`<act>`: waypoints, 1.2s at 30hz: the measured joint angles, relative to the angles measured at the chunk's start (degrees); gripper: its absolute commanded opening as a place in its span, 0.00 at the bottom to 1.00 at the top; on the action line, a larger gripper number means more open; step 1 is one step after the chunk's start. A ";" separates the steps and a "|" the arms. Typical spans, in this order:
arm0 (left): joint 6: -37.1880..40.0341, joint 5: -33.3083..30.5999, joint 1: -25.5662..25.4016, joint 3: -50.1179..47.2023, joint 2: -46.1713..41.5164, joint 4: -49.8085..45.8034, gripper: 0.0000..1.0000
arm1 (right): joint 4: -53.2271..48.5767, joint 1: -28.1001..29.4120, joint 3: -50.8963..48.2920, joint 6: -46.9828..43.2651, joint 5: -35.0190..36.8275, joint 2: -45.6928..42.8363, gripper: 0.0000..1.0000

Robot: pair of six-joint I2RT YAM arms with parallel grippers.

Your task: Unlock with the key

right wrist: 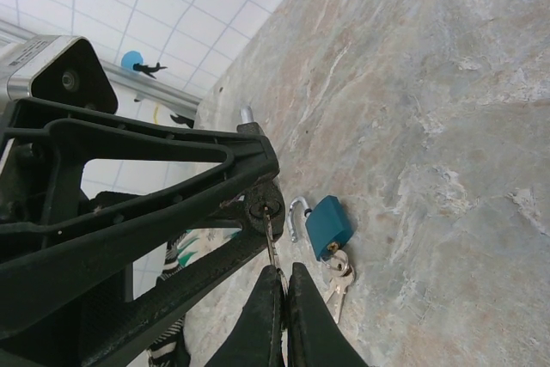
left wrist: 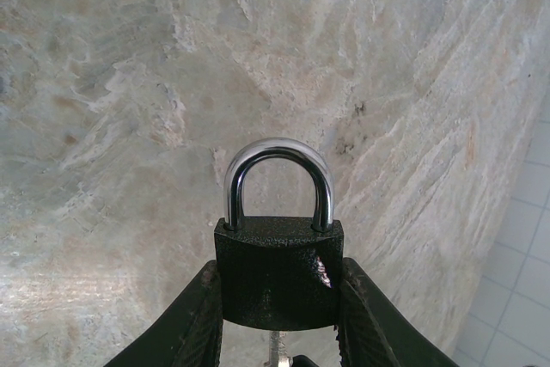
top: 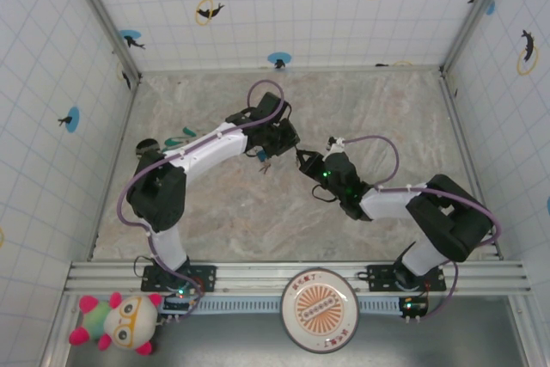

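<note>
I am reaching my left arm forward from its base. The elbow is bending out to the left and the forearm is stretching diagonally toward the middle of the worktop [left wrist: 103, 126]. My left fingers [top: 279, 145] are standing partly apart and are gripping the black padlock [left wrist: 279, 272] by the two sides of its body. Its silvery shackle [left wrist: 278, 149] is pointing away from my wrist, and both legs of the shackle are sitting in the body.

My right arm is folding at the right side, with the forearm pointing left, so both wrists are meeting over the centre of the worktop. My right fingers [right wrist: 281, 320] are pressing together and are pinching the key [right wrist: 272, 242]. Its head is hiding between them, and only the thin blade is showing. The blade is running from my fingertips up to the round keyhole on the bottom of the black padlock. Its tip is touching the keyhole, but I cannot tell how deep it is going in.

Just beside the key, a blue padlock [right wrist: 329, 223] is lying on the worktop with a small bunch of keys [right wrist: 340, 274] touching it.
</note>
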 measured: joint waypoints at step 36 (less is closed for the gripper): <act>0.48 0.04 -0.24 -0.17 0.09 1.31 0.00 | 3.80 -0.35 -1.25 -0.57 0.13 0.92 0.00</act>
